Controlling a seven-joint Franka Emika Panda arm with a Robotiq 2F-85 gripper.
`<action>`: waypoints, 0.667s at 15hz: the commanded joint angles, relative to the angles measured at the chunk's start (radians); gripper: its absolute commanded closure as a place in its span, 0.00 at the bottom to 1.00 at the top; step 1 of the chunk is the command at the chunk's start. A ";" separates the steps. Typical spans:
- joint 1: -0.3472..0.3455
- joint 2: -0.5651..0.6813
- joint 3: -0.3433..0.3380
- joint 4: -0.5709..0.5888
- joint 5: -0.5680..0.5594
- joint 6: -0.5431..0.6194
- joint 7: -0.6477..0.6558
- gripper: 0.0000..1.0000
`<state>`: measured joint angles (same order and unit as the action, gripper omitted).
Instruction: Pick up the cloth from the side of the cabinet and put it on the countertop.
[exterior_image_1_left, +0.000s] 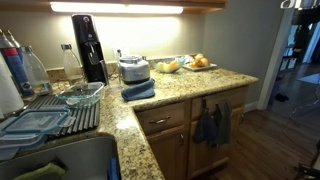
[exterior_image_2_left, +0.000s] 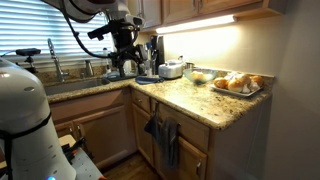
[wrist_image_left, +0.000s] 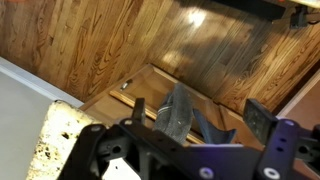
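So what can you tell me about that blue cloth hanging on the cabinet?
The cloth is a small, plain slate-blue towel, soft and limp. It hangs in loose vertical folds against the front of the brown wooden cabinet, just under the speckled countertop edge. It is hung from the top of the cabinet door. It touches the cabinet and a grey towel beside it.

The cloth (exterior_image_1_left: 211, 126) is slate-blue and plain. The cabinet (exterior_image_1_left: 172, 150) is medium-brown wood; the countertop (exterior_image_1_left: 195, 86) is speckled tan granite.
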<state>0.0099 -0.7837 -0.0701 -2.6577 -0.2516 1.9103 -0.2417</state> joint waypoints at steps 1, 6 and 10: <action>0.031 0.072 0.045 -0.024 0.041 0.094 0.073 0.00; 0.023 0.085 0.053 -0.009 0.035 0.068 0.047 0.00; 0.025 0.087 0.045 -0.031 0.048 0.119 0.062 0.00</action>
<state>0.0304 -0.7005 -0.0182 -2.6674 -0.2158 1.9806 -0.1958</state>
